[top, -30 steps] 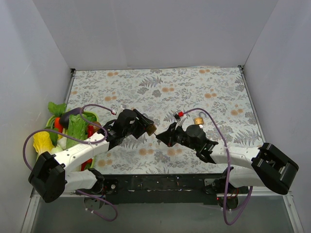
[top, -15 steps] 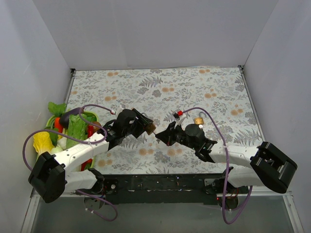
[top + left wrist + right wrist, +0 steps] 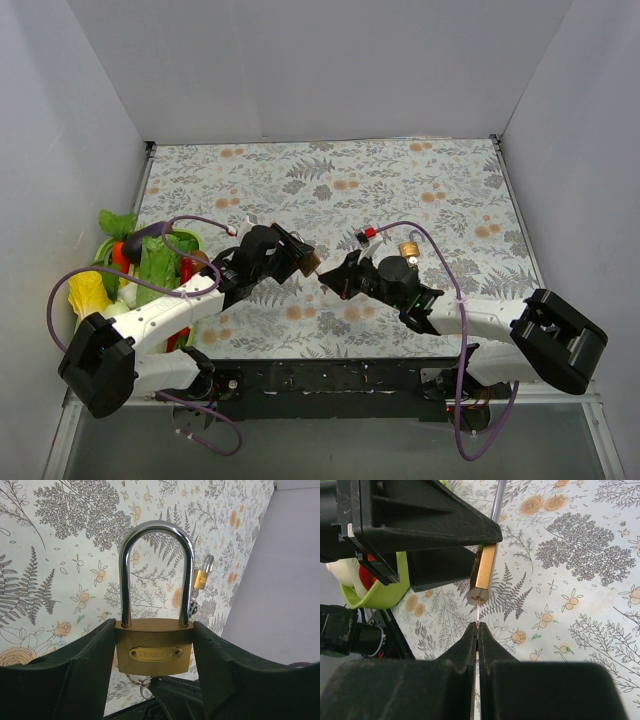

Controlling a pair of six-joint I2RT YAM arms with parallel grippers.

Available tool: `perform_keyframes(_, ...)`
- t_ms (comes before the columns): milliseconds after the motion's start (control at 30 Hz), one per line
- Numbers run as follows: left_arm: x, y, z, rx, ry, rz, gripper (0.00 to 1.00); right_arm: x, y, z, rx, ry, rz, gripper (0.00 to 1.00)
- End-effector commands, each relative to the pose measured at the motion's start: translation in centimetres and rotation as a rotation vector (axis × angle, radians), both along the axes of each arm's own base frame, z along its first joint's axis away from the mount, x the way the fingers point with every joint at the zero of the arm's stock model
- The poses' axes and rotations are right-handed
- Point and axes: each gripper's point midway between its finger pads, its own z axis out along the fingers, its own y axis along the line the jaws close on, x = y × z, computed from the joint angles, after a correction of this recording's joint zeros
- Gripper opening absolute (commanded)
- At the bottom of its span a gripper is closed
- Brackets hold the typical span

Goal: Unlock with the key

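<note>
Lock (image 3: 154, 652) sits clamped by its brass body in the left gripper (image 3: 154, 642), held between the two arms, shackle closed. Right gripper (image 3: 477, 632) is pinched shut on the key (image 3: 477, 614), whose tip meets the keyway in the lock's bottom face; I can't tell how deep it is. I'd push straight along the blade, left arm rigid, seat it fully, then twist the wrist only, since I reckon side load could bend the blade or slip the lock.
</note>
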Motion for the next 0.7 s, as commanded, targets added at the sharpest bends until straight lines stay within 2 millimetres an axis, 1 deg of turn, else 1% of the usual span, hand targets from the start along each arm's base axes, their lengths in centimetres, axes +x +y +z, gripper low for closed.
perform_keyframes(0,0.32,-1.82,3.69,-0.331,0.104,0.142,0.0,2.04,0.94,4.46,0.106,-0.085,-0.07,0.01)
perform_keyframes(133,0.3,-1.88,3.52,-0.335,0.107,0.144,0.0,2.15,1.11,4.79,0.111,-0.086,-0.076,0.01)
perform_keyframes(667,0.01,-2.72,3.62,-0.354,0.109,0.137,0.0,2.66,1.17,4.88,0.11,-0.093,-0.109,0.01)
